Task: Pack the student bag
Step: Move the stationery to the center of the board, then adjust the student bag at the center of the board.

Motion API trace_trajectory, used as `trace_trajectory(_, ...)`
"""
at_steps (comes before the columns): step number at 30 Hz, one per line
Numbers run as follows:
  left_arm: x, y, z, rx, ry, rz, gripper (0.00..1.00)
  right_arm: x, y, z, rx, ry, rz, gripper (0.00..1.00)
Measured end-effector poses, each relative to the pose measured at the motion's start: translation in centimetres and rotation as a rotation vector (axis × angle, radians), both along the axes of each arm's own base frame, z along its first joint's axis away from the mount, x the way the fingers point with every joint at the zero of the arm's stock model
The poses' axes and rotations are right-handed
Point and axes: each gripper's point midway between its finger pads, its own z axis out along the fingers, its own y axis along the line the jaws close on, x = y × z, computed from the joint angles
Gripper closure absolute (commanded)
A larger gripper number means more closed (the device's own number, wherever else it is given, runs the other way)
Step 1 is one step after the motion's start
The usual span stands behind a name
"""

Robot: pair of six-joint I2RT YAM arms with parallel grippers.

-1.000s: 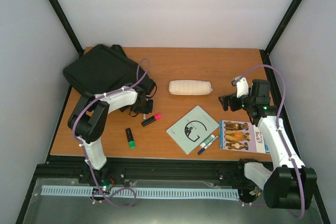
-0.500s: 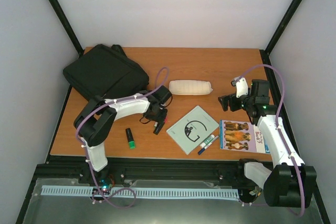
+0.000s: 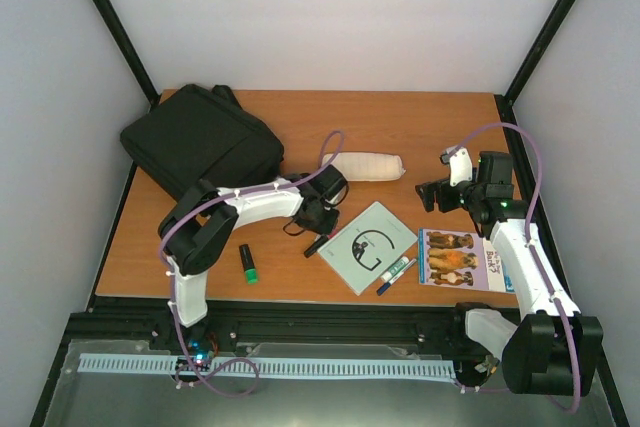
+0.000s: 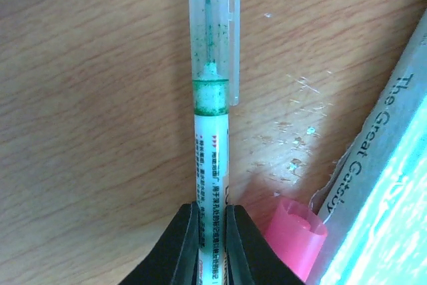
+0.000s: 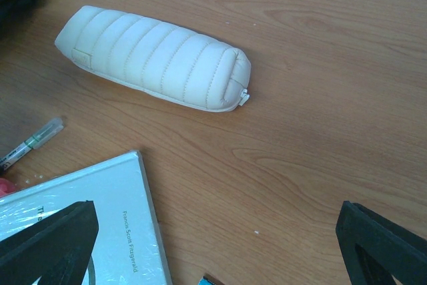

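The student bag (image 3: 200,137) is a large black backpack lying flat at the back left. My left gripper (image 3: 308,219) is shut on a white pen with green ink and a clear cap (image 4: 213,98), low over the table, right of the bag and next to the book's left edge; its fingertips (image 4: 212,215) pinch the barrel. A pink highlighter (image 4: 293,231) lies just beside the fingers, also seen from above (image 3: 316,244). My right gripper (image 3: 432,195) is open and empty above the table, with a white pencil pouch (image 5: 153,68) ahead of it.
The pouch (image 3: 362,166) lies mid-table. A pale Gatsby book (image 3: 367,245) lies in front of it, two markers (image 3: 397,270) at its right corner, and a dog picture book (image 3: 462,259) further right. A green highlighter (image 3: 247,263) lies near the front left.
My left arm has swung right from the bag's edge to the book's left side with the pen, and the pink highlighter has shifted right with it. The right arm has not moved.
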Motion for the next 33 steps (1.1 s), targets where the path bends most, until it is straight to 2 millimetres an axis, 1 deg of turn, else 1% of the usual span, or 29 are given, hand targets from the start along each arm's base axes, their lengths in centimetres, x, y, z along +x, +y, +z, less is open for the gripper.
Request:
trace_trajectory(4,0.2,-0.1,0.3,0.008,-0.010,-0.019,0.55,0.0,0.0,0.0,0.000,0.001,0.000,0.00)
trace_trajectory(7,0.8,0.2,1.6,0.028,-0.047,-0.036,0.39,-0.1,0.0,0.0,0.000,0.003,0.000,0.00)
trace_trajectory(9,1.5,0.6,3.3,0.048,-0.090,-0.036,0.31,-0.1,0.0,0.0,0.000,0.003,0.001,0.00)
trace_trajectory(13,4.1,2.1,8.2,0.060,-0.210,0.016,0.29,-0.1,0.0,0.0,0.000,0.003,0.001,0.00)
trace_trajectory(14,4.8,2.8,9.2,0.065,-0.236,0.039,0.29,-0.1,0.0,0.0,0.001,0.003,0.001,0.00)
trace_trajectory(15,5.6,3.7,10.1,0.073,-0.260,0.066,0.26,-0.1,0.0,0.0,0.001,0.003,0.001,0.00)
trace_trajectory(16,6.7,5.1,10.9,0.091,-0.283,0.103,0.26,-0.1,0.0,0.0,0.000,0.003,0.001,0.00)
trace_trajectory(18,8.6,8.0,11.8,0.144,-0.318,0.177,0.25,-0.1,0.0,0.0,0.000,0.003,0.001,0.00)
trace_trajectory(22,11.1,13.2,12.0,0.277,-0.335,0.287,0.24,-0.1,0.0,0.0,-0.001,0.002,0.004,0.00)
trace_trajectory(23,11.8,14.2,12.0,0.312,-0.337,0.307,0.24,-0.1,0.1,0.0,0.000,0.001,0.005,0.00)
trace_trajectory(24,12.3,14.7,11.9,0.333,-0.337,0.316,0.24,-0.1,0.1,0.0,0.000,0.001,0.005,0.00)
trace_trajectory(27,13.9,15.3,11.2,0.380,-0.328,0.322,0.24,-0.1,0.1,0.0,-0.001,-0.001,0.006,0.00)
trace_trajectory(30,15.0,15.3,10.1,0.415,-0.308,0.306,0.24,-0.1,0.1,0.1,-0.003,-0.004,0.008,0.00)
trace_trajectory(33,16.9,14.9,9.1,0.442,-0.306,0.301,0.26,-0.2,0.1,0.0,-0.005,-0.003,0.009,0.00)
